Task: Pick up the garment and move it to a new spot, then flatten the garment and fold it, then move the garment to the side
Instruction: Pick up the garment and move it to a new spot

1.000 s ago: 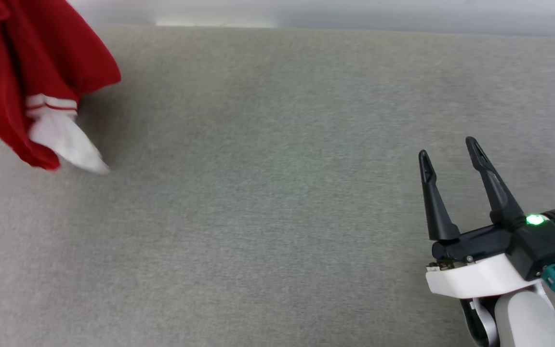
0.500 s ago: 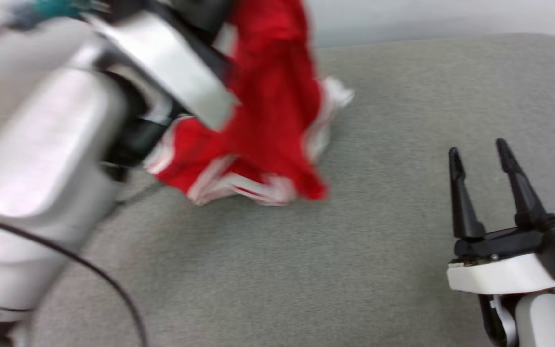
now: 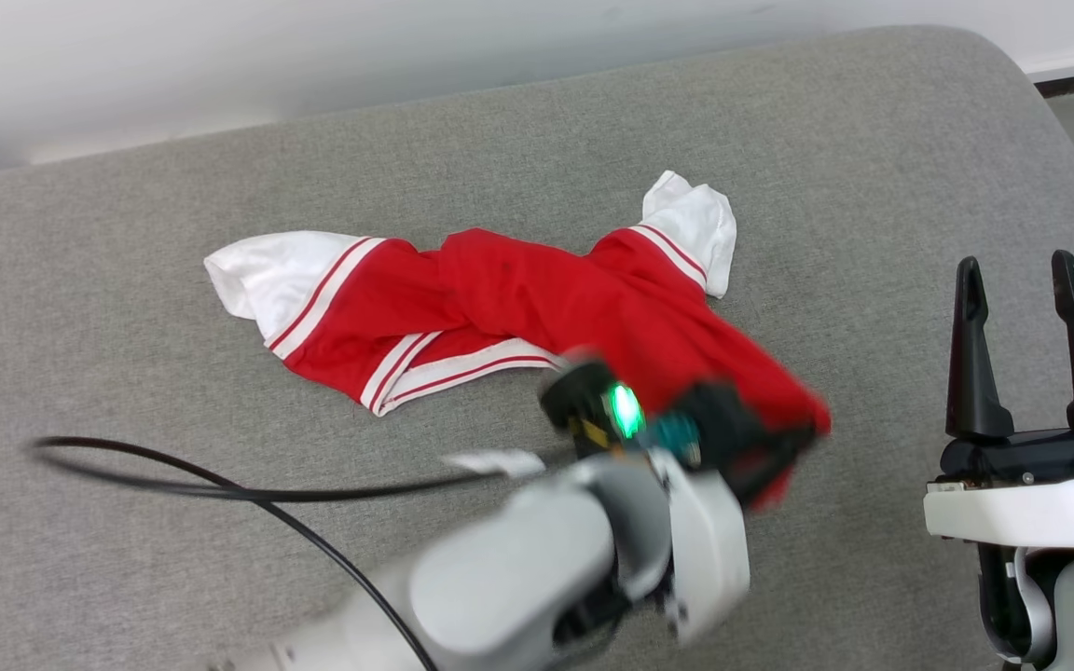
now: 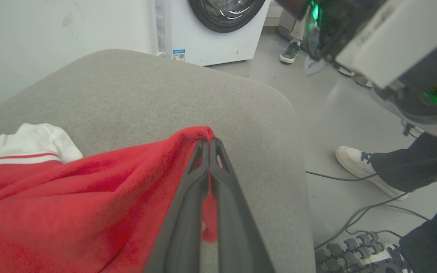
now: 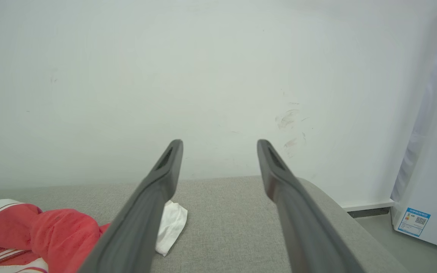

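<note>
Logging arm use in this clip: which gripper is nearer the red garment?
Left. The left gripper has its jaws shut on a red edge of the garment; the right gripper stands open, apart from it, off to its right.

The gripper rises from 6 o'clock, its two dark fingers spread wide with nothing between them. Behind them a pale wall takes up the upper half, with faint scuffs towards 2 o'clock. Below it lies a grey fabric table with a rounded corner at 4 o'clock. At 8 o'clock a crumpled red garment rests on the table, partly hidden by the left-hand finger; its white sleeve shows just beside that finger. At 3 o'clock stands a white washer with a blue label, on grey floor.
</note>
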